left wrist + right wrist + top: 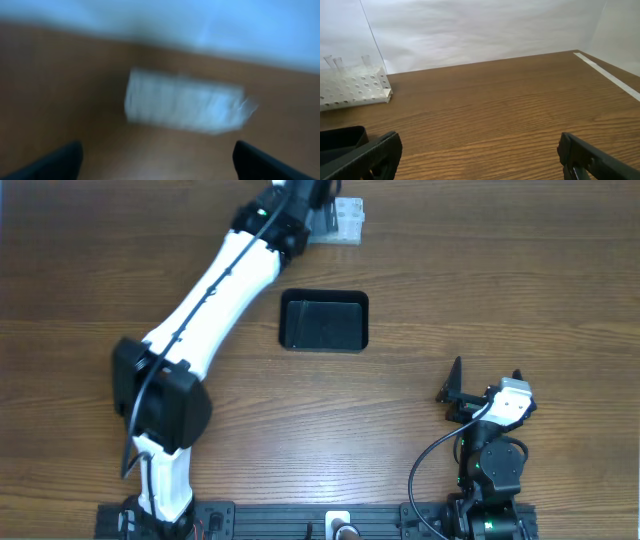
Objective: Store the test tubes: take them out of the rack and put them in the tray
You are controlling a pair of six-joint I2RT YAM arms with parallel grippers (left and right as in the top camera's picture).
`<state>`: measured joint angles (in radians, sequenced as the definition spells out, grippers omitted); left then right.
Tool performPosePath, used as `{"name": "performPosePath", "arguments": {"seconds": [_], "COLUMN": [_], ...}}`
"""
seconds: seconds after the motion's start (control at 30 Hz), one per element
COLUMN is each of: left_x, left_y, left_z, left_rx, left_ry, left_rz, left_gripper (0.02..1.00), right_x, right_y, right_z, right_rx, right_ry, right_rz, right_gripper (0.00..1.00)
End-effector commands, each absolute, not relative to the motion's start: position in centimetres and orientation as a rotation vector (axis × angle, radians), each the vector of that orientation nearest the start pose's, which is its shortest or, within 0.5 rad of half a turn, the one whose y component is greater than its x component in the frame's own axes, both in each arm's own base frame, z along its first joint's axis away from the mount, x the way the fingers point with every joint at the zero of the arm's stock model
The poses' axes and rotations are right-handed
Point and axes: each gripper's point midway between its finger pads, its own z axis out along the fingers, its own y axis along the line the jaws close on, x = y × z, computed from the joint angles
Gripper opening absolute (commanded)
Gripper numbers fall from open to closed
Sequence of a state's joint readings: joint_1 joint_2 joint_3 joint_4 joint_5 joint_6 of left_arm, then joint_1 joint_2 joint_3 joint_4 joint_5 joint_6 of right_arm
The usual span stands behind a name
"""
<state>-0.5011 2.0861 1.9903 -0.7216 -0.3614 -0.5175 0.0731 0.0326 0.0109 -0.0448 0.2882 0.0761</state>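
Wooden worktop (520, 270), white backdrop (470, 30); left tool (157, 162) wide, hovering just before rack (185, 107), likely lining up on test tubes (338, 64); tray (324, 321) in front of rack; right tool (477, 155) wide, parked

The left arm (228, 292) has a long, rounded white link set between bulky black joint housings. A thin black cable (205, 298) runs along it, and a small green light shows near its far joint. Its lower link is also white and stands on a black base rail (270, 515) along the table's near edge. The right arm (492, 462) is mostly black, with a white wrist block (513, 395), green lights on its joints and a looping black cable (415, 475). The left fingers (55, 162) and right fingers (370, 150) are black and wedge-shaped.
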Motion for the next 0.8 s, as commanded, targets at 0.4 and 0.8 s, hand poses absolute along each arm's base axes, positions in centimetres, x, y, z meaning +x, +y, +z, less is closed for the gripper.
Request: {"name": "performPosePath", "arguments": {"seconds": [0.4,0.8], "left_x": [62.1,63.1], "left_y": [-20.3,-21.3], "left_z": [20.5,15.5], "left_rx": [0.15,0.203], "left_ry": [2.058,2.104], "left_rz": [-0.17,-0.185], "left_gripper": [0.998,0.996], "right_x": [24.3,24.3], "right_y": [-3.1,-3.1], "right_z": [16.0,16.0], "right_rx": [0.228,0.228], "right_ry": [1.619,1.62], "right_rz": [-0.12,-0.12], "right_gripper": [0.991,0.993]}}
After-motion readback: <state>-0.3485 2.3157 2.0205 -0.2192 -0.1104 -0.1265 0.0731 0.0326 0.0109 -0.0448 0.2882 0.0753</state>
